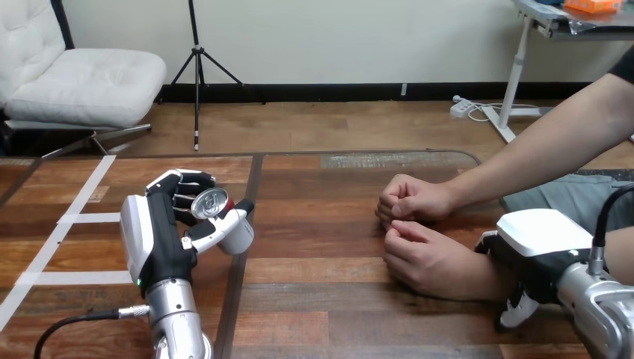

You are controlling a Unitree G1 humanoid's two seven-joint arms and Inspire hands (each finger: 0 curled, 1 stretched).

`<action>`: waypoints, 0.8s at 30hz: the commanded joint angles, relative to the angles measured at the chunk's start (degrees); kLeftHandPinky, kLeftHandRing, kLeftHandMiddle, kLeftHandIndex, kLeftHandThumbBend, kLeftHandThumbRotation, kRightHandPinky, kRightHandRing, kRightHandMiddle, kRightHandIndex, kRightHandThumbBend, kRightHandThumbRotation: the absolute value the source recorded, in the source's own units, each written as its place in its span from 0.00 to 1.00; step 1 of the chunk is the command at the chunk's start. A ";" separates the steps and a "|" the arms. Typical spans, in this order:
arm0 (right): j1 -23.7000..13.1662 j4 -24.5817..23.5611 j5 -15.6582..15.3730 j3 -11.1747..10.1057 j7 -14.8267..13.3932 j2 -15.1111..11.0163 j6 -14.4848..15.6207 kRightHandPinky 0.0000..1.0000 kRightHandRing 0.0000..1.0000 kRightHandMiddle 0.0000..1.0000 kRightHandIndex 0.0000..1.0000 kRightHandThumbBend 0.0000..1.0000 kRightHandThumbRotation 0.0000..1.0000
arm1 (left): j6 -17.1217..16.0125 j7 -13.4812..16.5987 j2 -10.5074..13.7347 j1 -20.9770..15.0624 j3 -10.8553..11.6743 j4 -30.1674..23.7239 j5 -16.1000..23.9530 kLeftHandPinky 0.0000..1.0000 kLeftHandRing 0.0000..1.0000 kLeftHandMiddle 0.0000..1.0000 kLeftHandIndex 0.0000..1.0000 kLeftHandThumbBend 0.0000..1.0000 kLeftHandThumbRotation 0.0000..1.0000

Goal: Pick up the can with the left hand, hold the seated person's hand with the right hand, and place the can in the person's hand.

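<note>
My left hand [161, 239] is at the table's left, fingers and thumb curled round a red can [213, 203]. The can is tilted, its silver top facing up toward me. The person reaches in from the right with both hands loosely closed on the table: the farther hand [407, 198] and the nearer hand [419, 254]. My right hand [538, 258] sits on the nearer hand's wrist at the lower right. Its thumb lies over the wrist and a finger [516, 310] hangs down beside it.
The wooden table [314, 299] has white tape lines [75, 218] at its left. A dark seam runs down the table beside the can. Bare wood lies between the can and the person's hands.
</note>
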 commanded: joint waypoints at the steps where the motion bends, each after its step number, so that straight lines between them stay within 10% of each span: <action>1: -3.42 3.96 -0.46 1.69 -1.52 -0.84 0.68 0.76 0.79 0.81 0.78 0.80 0.04 | -1.85 0.04 1.24 -2.15 0.55 -4.02 0.20 0.37 0.43 0.49 0.49 0.70 0.00; 24: -6.65 13.02 0.99 5.40 -8.35 -0.16 -1.87 0.79 0.81 0.82 0.80 0.74 0.05 | -1.46 -0.39 1.32 -1.66 1.26 -4.65 0.86 0.36 0.42 0.48 0.49 0.71 0.00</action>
